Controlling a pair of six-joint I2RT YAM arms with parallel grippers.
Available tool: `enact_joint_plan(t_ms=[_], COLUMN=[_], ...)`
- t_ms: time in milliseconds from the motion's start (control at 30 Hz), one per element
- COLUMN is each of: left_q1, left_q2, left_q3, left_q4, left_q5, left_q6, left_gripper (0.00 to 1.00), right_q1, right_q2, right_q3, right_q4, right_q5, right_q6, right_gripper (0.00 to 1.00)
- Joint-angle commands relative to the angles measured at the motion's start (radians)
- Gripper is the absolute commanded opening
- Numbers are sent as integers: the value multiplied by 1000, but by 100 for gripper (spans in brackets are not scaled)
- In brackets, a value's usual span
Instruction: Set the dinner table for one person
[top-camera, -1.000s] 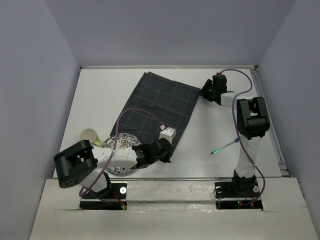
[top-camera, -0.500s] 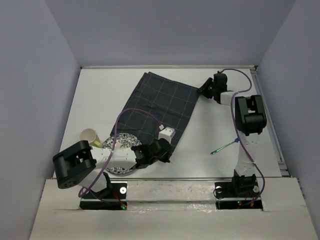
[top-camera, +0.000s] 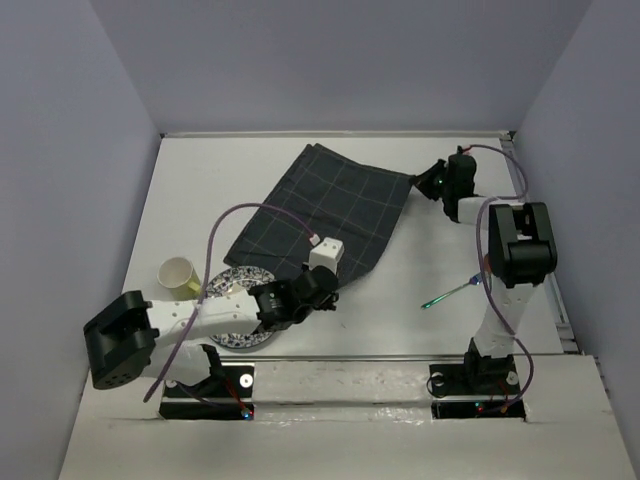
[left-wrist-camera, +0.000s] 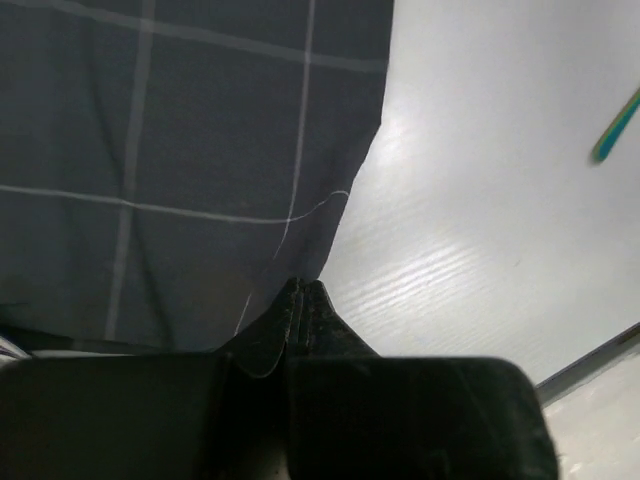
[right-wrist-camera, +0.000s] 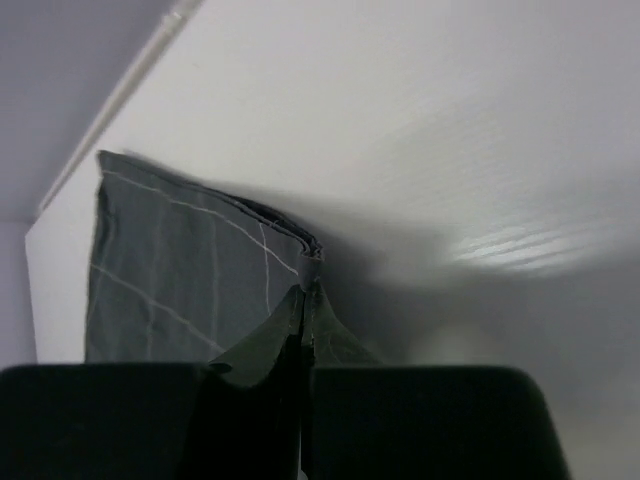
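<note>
as i look down from above with twelve o'clock at the far wall, the dinner table (top-camera: 190, 190) is the big white top that fills the floor of the booth, reaching from the arm bases to that wall. a dark checked cloth (top-camera: 320, 210) lies on it slantwise, just toward twelve from the middle. the left gripper (top-camera: 328, 296) sits at the cloth's six o'clock corner, its fingers (left-wrist-camera: 290, 310) pressed together with the cloth's edge nipped at their tips. the right gripper (top-camera: 425, 183) is at the cloth's three o'clock corner, jaws clamped tight on it, and in its own wrist view (right-wrist-camera: 305, 290) that corner is bunched up off the white surface. at about seven o'clock on the table a patterned plate (top-camera: 245, 277) lies partly under the left arm, and a pale cup (top-camera: 178, 272) stands upright just beside it at its ten o'clock. a thin green utensil (top-camera: 450, 293) lies at four o'clock, well apart from the cloth.
</note>
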Motion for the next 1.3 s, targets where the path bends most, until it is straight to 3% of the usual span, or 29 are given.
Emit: enact_joint_plan(t_ms=[0,333,600,833,900,1000,1133,1267], left_q1=[47,337,435,550,675,757,846,874], left_q2=[-171,-292,-313,-180,-99,22,206,372], left_q3=[146,324,476,582,626,718,983,1369], left_q4=[-70,-25,2,38,44,49,-49,-222], left_q5=[-188,-128,-95,-6,172,243,272,254], left_q6=[101,217,247,254,205,190,214,254], left_gripper=[0,0,0,0,0,0,0,0], right_q1=[-21,-21,-21,-21,-21,-21,-21,-21], right_q2=[-344,-977,-1199,-1071,-982,-897,-750,-612], right_q3=[-62,-287,-268,-229,-193,-119,53,315], right_q4=[102,-55,-250,-225,-219,-173,-181,-260], right_q5=[119,265,230,182,170,143,116,110], right_q6=[-94,-250,-243,-217,-211,-191,-185,-203], right_gripper=[0,0,0,0,0,0,0,0])
